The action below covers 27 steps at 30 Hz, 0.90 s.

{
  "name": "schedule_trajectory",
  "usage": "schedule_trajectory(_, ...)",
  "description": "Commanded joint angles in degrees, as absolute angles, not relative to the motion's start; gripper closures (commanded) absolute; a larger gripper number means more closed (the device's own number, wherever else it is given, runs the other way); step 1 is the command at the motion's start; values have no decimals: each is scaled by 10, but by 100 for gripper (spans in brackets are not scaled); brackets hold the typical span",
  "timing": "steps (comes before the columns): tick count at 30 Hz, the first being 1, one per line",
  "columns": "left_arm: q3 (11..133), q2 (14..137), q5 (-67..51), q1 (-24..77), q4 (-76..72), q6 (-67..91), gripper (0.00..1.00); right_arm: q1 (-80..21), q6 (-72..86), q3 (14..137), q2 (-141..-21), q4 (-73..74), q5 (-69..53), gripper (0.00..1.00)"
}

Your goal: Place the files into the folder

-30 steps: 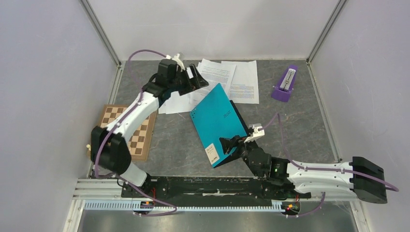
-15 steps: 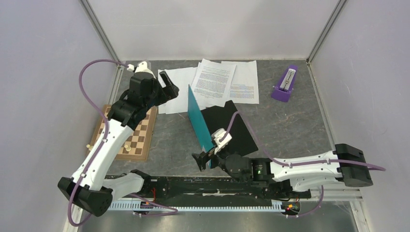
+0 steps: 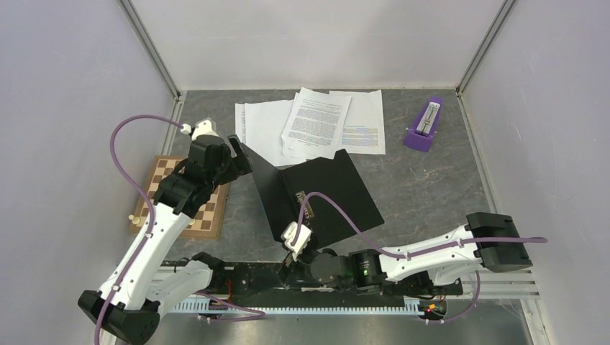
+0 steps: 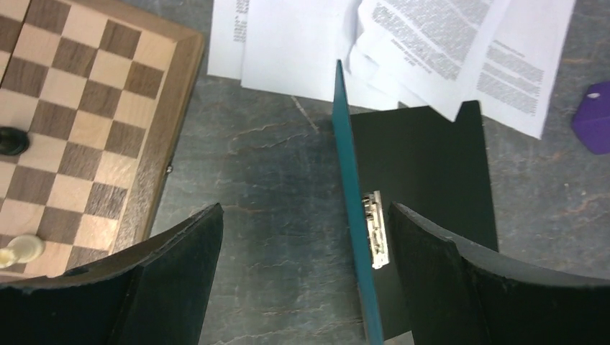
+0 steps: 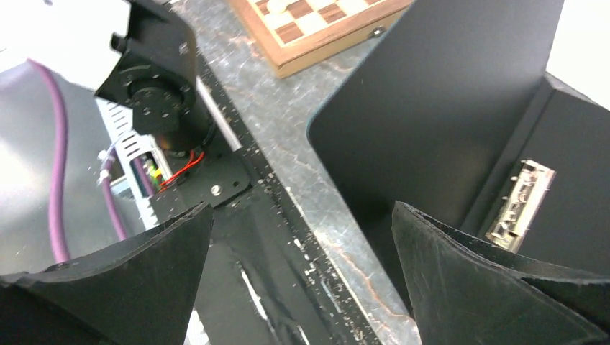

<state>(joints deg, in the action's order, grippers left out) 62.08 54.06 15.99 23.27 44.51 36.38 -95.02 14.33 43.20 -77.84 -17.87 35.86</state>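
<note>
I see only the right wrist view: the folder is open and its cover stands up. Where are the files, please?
Observer: The files lie fanned out beyond the far edge of the folder; none is inside it.
Operator: Does the left tool hold something?
Observer: No. The left tool is open and empty, above the raised cover.
Operator: Is there another thing on the right side?
Observer: Yes, a purple object stands near the far right corner, apart from the files.
</note>
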Motion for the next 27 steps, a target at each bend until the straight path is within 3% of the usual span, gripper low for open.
schedule_trajectory(1,586,516,204,234,455,379,10,-968,139,463,-794,-193,314,2)
schedule_trajectory(12,504,469,247,233,459,403,10,-980,159,503,-806,-145,234,2)
schedule_trajectory(16,493,469,246,234,457,399,11,-973,184,557,-781,-20,332,2)
schedule_trajectory(19,494,474,228,233,445,387,12,-899,213,606,-797,117,370,2)
schedule_trajectory(21,498,481,218,233,436,379,12,-830,212,592,-804,126,327,3)
schedule_trajectory(27,510,514,199,234,417,367,12,-689,166,562,-867,98,270,22)
